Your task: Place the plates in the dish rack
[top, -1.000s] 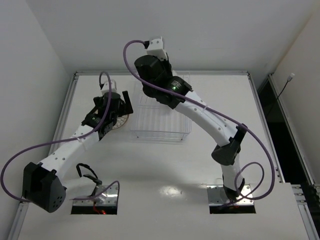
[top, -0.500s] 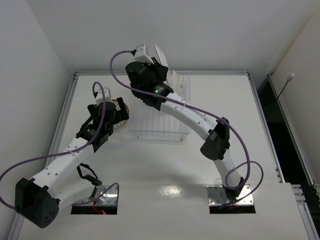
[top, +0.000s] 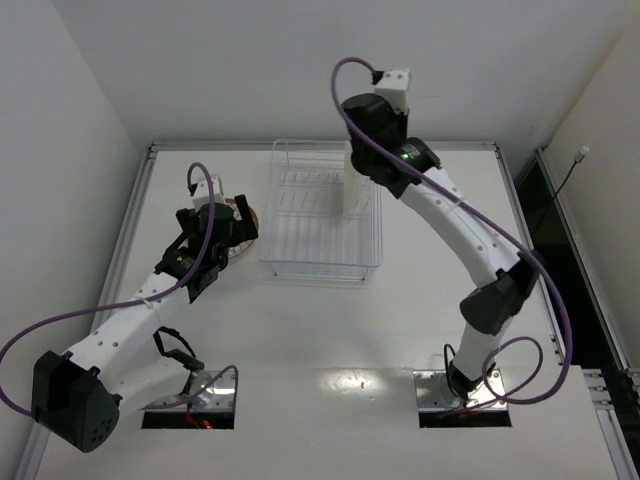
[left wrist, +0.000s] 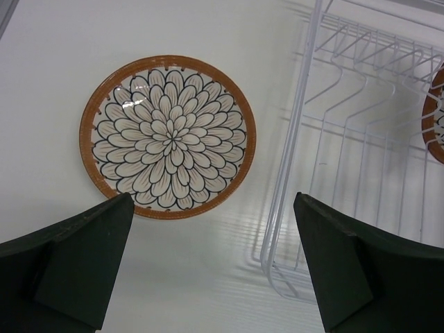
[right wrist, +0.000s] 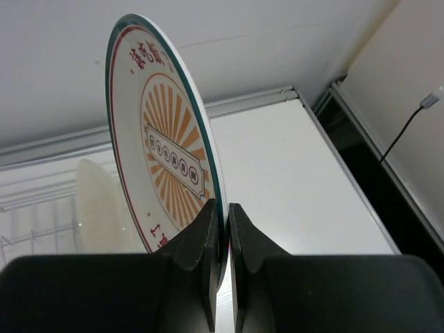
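Right gripper [right wrist: 222,214] clamps glossy round sunburst plate [right wrist: 166,139] rim; left gripper [left wrist: 213,205] apart above petal-patterned plate [left wrist: 168,137].

The sunburst plate [right wrist: 163,139] bore red characters near its rim and a row of small marks on its centre banner, possibly Chinese script. None could be read edge-on.

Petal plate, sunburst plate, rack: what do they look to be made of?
Petal plate: glazed ceramic or melamine, can't tell which; slight sheen, printed pattern. Sunburst plate: likely the same; thin rim, smooth printed face. Dish rack: probably white-coated metal wire; thin bent rods.
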Motion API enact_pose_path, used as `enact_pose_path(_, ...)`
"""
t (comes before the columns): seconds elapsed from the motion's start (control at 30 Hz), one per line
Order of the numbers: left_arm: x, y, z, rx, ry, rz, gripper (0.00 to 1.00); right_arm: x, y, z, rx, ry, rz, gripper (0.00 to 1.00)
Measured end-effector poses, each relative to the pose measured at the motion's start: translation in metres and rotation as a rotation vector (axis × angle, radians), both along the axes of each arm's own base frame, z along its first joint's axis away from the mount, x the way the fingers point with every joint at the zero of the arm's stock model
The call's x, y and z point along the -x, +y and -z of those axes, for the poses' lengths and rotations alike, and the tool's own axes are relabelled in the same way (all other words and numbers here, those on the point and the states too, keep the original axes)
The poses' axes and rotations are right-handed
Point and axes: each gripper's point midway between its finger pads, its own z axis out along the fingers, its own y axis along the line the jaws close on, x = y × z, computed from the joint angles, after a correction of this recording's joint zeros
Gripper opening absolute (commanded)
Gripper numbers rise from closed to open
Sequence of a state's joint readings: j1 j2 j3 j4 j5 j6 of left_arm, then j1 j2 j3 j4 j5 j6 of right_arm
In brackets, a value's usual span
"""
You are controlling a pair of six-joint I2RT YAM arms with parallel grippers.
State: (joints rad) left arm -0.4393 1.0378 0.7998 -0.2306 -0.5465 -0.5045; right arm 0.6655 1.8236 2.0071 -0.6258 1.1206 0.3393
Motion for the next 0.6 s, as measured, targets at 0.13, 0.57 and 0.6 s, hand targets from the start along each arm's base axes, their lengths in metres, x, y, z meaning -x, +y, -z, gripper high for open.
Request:
enact_pose_path(0.13, -0.001, -0.001, 0.005, -0.008, 0.015, 0.0, 1.0, 0.014, -0.034, 0.015, -0.096, 0.0, -0.003, 0.0)
enact_pose_path(0.57, -0.002, -0.001, 0.012, -0.024, 0.038, 0.003, 1.0, -0.011, -0.045, 0.064, -0.113, 0.11, 0.041, 0.0)
enact_pose_path(0.6, -0.002, -0.001, 0.012, -0.024, 0.038, 0.003, 1.0, -0.015, -0.046, 0.073, -0.103, 0.131, 0.045, 0.0)
